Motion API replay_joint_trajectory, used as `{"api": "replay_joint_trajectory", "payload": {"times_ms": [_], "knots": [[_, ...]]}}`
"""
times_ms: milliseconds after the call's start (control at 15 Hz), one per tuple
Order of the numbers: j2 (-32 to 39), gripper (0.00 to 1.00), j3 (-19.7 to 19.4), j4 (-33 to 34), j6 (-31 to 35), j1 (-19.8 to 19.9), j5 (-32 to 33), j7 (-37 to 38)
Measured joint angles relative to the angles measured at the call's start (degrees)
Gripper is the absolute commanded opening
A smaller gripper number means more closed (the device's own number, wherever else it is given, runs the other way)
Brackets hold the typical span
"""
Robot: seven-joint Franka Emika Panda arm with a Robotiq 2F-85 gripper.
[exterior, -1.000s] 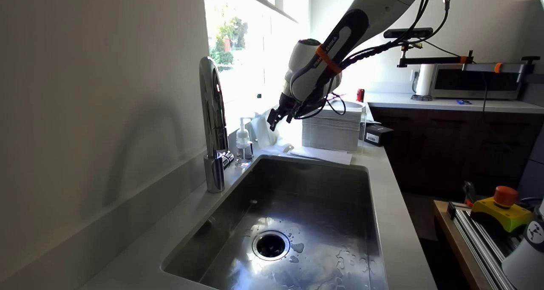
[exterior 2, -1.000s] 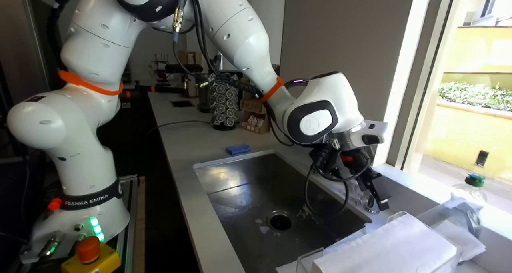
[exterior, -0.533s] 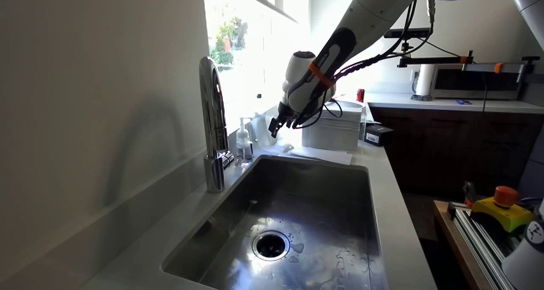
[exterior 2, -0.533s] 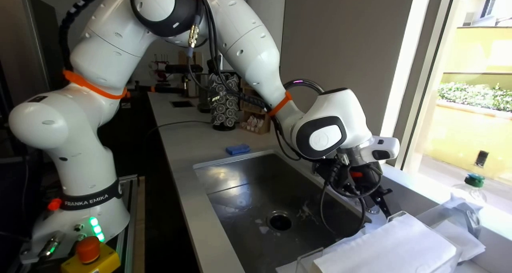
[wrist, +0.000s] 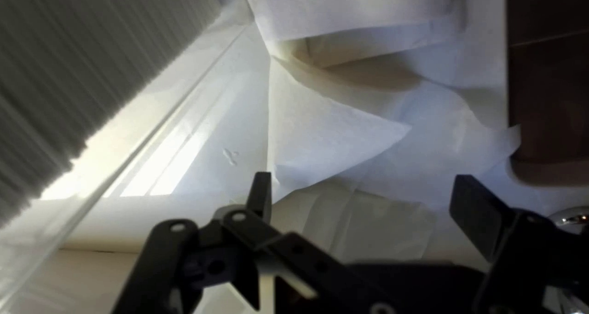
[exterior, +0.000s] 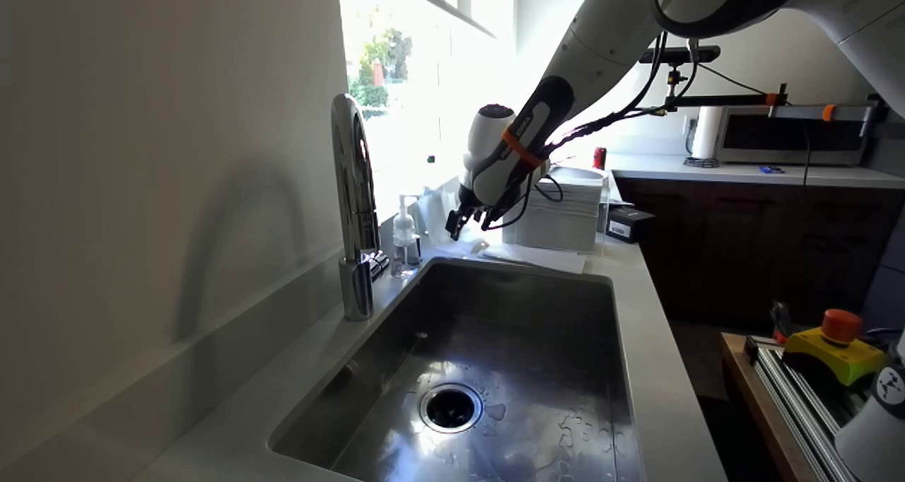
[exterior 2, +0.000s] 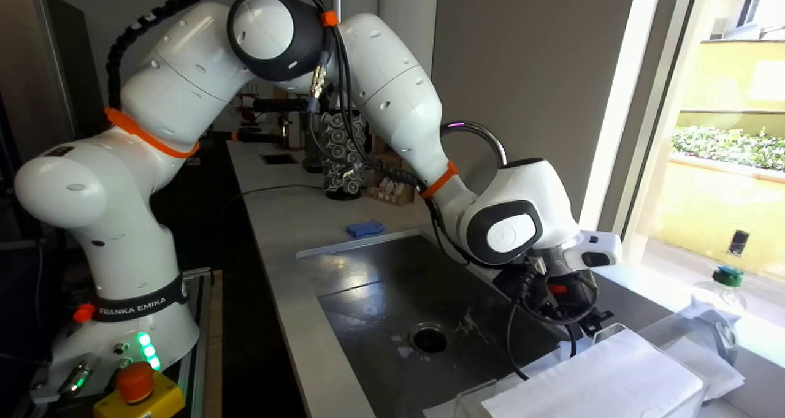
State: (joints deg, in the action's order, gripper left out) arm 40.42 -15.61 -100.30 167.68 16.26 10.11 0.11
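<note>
We have the jaws spread near the rumpled paper towel (wrist: 329, 136) at the wrist view's centre: a reach, we judge; gripping would call for lowering.

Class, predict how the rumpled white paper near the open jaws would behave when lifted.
The white paper would probably flop, since it curls and folds. Its thin edges suggest it is light and might tear easily.

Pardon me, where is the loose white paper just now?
In the wrist view, the loose white paper lies between the paper stack at left and the sink at right, in front of the open gripper.
</note>
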Motion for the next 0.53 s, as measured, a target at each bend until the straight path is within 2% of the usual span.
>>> {"api": "replay_joint_trajectory", "payload": {"times_ms": [533], "knots": [[3.7, 1.00, -3.3, 2.8, 0.0, -2.4, 0.0, 0.8]]}}
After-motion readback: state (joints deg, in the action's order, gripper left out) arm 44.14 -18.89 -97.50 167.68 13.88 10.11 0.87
